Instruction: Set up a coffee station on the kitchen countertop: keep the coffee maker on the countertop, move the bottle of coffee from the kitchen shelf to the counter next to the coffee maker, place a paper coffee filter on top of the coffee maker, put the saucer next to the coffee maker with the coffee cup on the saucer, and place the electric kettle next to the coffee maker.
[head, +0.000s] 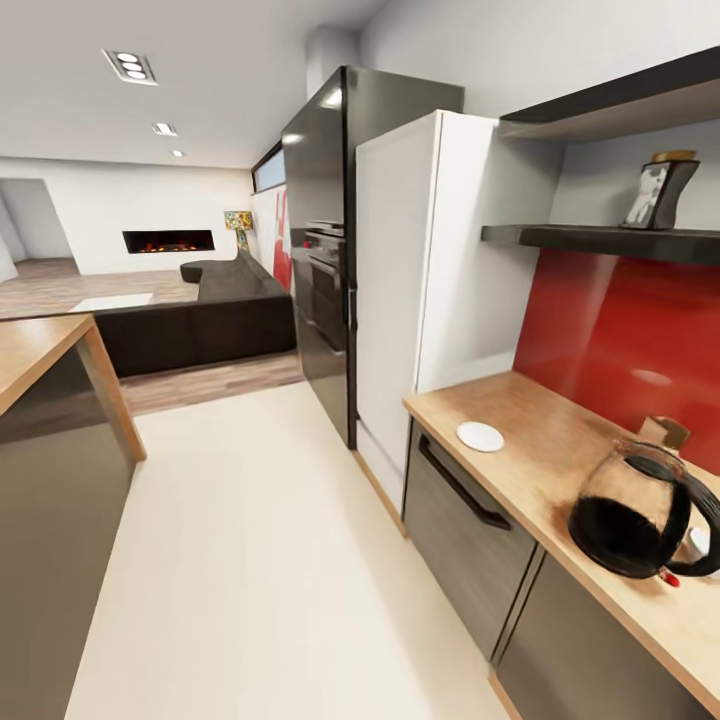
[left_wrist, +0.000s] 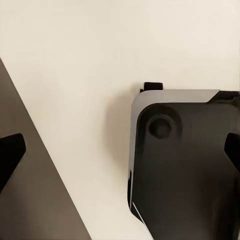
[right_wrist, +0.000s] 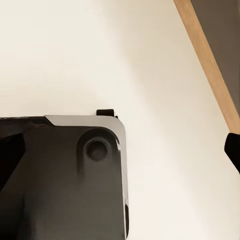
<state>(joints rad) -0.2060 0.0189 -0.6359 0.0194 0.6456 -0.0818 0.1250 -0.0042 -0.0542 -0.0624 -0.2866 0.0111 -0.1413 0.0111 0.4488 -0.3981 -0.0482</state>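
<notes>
Electric kettle (head: 640, 512) stands upright on countertop (head: 540, 450), handle right; both claws spread, empty.

Black base (left_wrist: 185, 170) (silver-edged, rounded corners)

The left pincer (left_wrist: 120, 155) points down, its fingertips (left_wrist: 10, 150) spread wide. The right pincer (right_wrist: 120, 155) hangs likewise, gaping over the robot's base (right_wrist: 65, 180).

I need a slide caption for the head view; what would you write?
Kitchen run: electric kettle and white saucer on the wooden countertop, coffee bottle up on the shelf.
</notes>
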